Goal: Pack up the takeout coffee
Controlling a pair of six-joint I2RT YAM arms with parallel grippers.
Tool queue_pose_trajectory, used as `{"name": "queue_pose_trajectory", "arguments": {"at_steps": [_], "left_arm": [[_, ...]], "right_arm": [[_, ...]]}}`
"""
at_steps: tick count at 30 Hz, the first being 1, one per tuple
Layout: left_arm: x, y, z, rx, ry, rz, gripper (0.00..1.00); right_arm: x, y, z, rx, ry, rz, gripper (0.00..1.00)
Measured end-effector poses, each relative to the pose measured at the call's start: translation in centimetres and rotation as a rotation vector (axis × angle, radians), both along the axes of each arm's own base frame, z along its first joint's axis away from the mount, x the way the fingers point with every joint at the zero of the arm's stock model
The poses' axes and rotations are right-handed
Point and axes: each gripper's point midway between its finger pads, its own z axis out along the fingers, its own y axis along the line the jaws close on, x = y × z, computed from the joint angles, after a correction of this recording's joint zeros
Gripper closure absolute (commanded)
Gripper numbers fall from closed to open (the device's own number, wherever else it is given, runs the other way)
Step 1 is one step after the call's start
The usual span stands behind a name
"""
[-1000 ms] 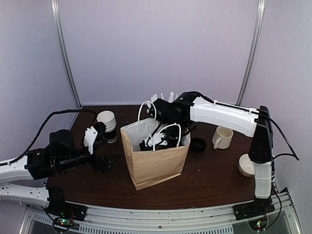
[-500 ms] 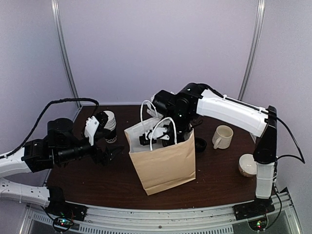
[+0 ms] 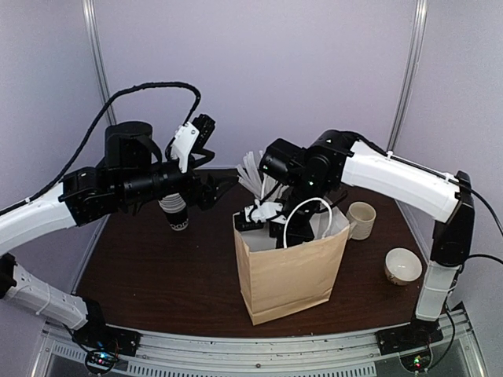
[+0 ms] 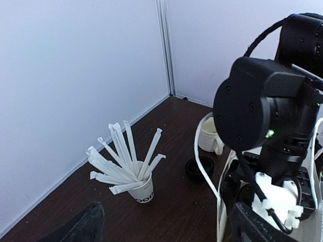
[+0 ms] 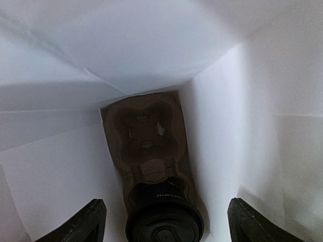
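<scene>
Count:
- 1 brown paper bag with 2 white handles
- In the bag: 1 pulp cup carrier, 1 lidded takeout coffee
- On the desk:
  - 1 cup of white sticks, sticks too bunched to count
  - 1 paper-cup stack, mostly hidden, cup count unreadable
  - 1 mug
  - 1 bowl
  - 1 loose black lid

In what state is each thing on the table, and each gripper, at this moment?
paper bag: upright, mouth open
takeout coffee: lidded, upright at the bag's bottom
cup carrier: flat in the bag, coffee at one end
stick cup: upright, full of sticks
mug: upright
bowl: upright
left gripper: open, empty, in the air
right gripper: open, empty, above the coffee
</scene>
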Motion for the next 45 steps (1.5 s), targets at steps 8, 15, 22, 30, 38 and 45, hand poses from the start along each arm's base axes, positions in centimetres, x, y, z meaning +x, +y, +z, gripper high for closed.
{"name": "queue_pose_trajectory", "arguments": {"at_steps": [8,15,22,30,38,45], "left_arm": [[0.9,-2.8,-1.3,0.019,0.063,-0.090,0.13],[0.0,-2.5,-0.5,0.014,0.088,-0.119,0.19],[-1.9,-3.3,1.8,0.001,0.156,-0.226,0.24],[-3.6,-4.6,-2.9,0.074,0.347,-0.302,0.23],[-4.0,-4.8,-4.6,0.077,0.391,-0.311,0.21],[-7.3,-5.4,-6.1,0.089,0.414,-0.409,0.16]], "right_arm": [[-1.0,-1.2,3.5,0.079,-0.050,0.007,0.06],[-2.9,-2.7,9.0,0.226,-0.092,0.044,0.04],[-4.0,-4.8,13.1,0.322,-0.134,0.067,0.04],[-3.3,-9.0,16.0,0.407,-0.201,-0.022,0.04],[-2.0,-7.2,14.1,0.386,-0.129,-0.029,0.05],[-1.0,-7.1,13.9,0.390,-0.117,-0.050,0.05]]}}
